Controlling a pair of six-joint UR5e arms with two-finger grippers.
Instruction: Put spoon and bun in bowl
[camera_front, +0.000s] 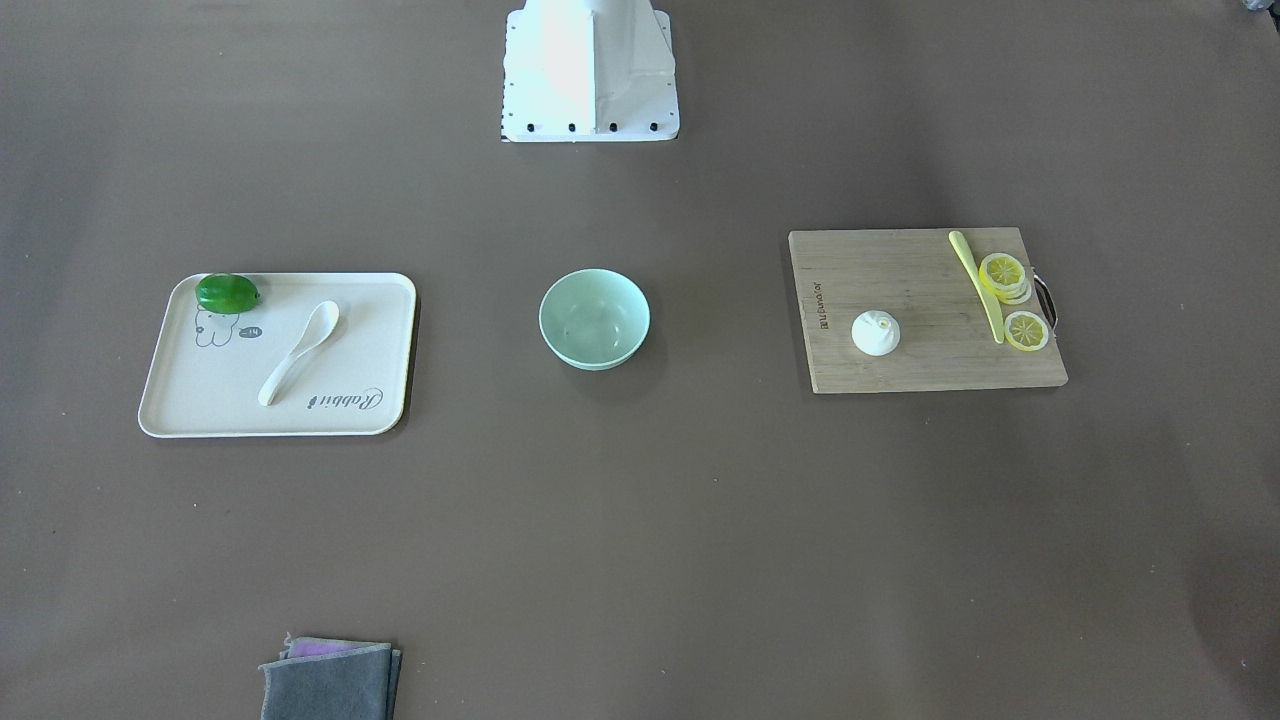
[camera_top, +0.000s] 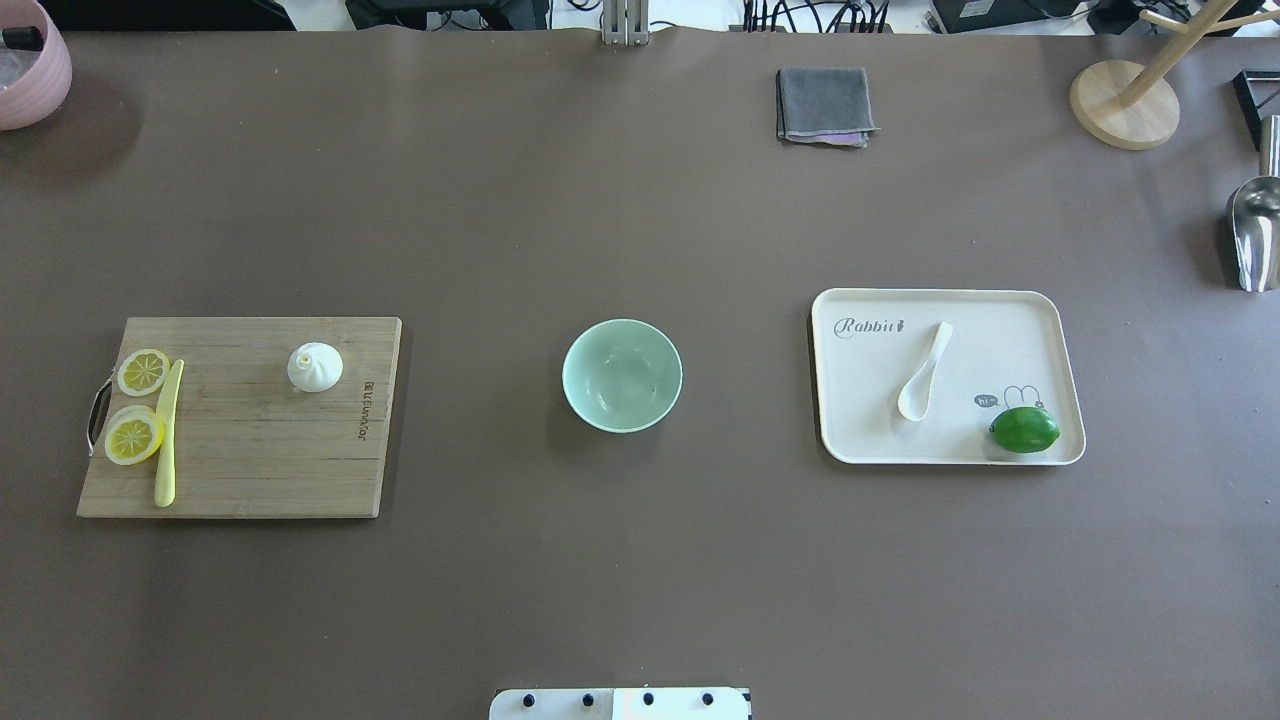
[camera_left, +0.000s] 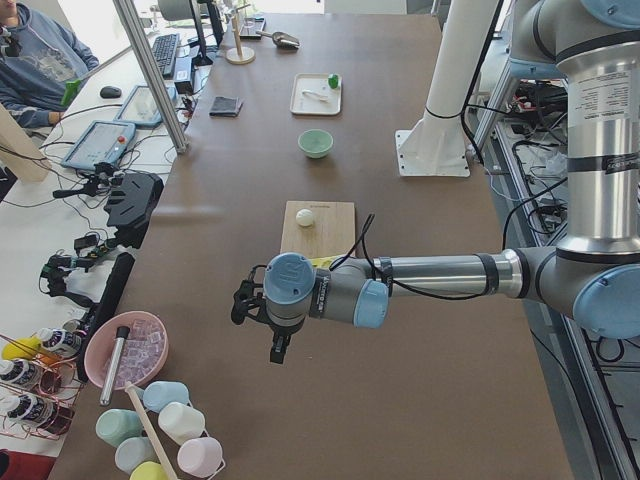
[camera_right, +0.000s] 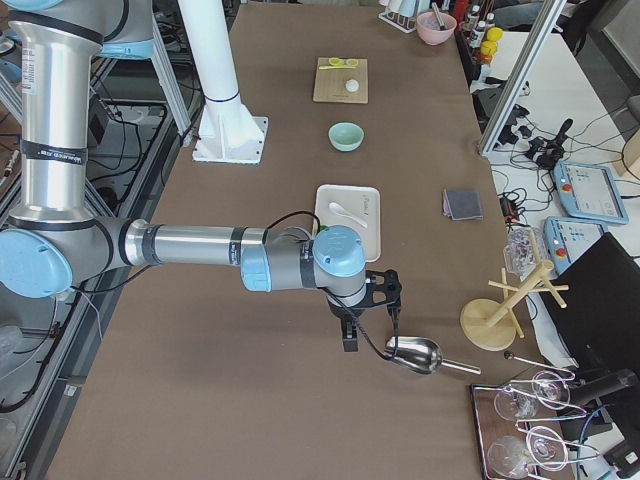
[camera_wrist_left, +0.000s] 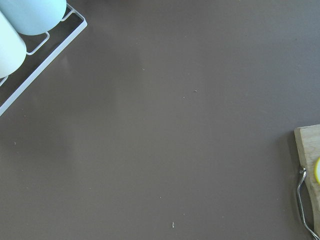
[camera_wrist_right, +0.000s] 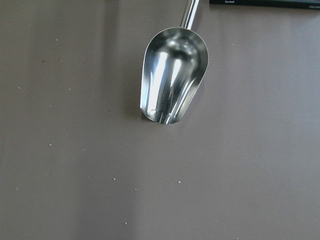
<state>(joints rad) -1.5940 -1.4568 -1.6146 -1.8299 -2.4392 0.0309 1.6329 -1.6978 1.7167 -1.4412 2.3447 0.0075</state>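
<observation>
The mint-green bowl (camera_top: 622, 375) stands empty at the table's middle. The cream-white spoon (camera_top: 924, 372) lies on a cream tray (camera_top: 1040, 330) to the bowl's right. The white bun (camera_top: 315, 367) sits on a wooden cutting board (camera_top: 250, 450) to the bowl's left. Both grippers show only in the side views. The left gripper (camera_left: 278, 350) hangs over bare table beyond the board's end, far from the bun (camera_left: 305, 216). The right gripper (camera_right: 350, 340) hangs beside a metal scoop, far from the spoon (camera_right: 345, 210). I cannot tell whether either is open or shut.
A green lime (camera_top: 1024, 429) sits on the tray. Lemon slices (camera_top: 135, 437) and a yellow knife (camera_top: 167, 440) lie on the board. A grey cloth (camera_top: 822, 105), wooden stand (camera_top: 1125, 100), metal scoop (camera_wrist_right: 172, 82) and pink bowl (camera_top: 25, 70) sit at the table's edges.
</observation>
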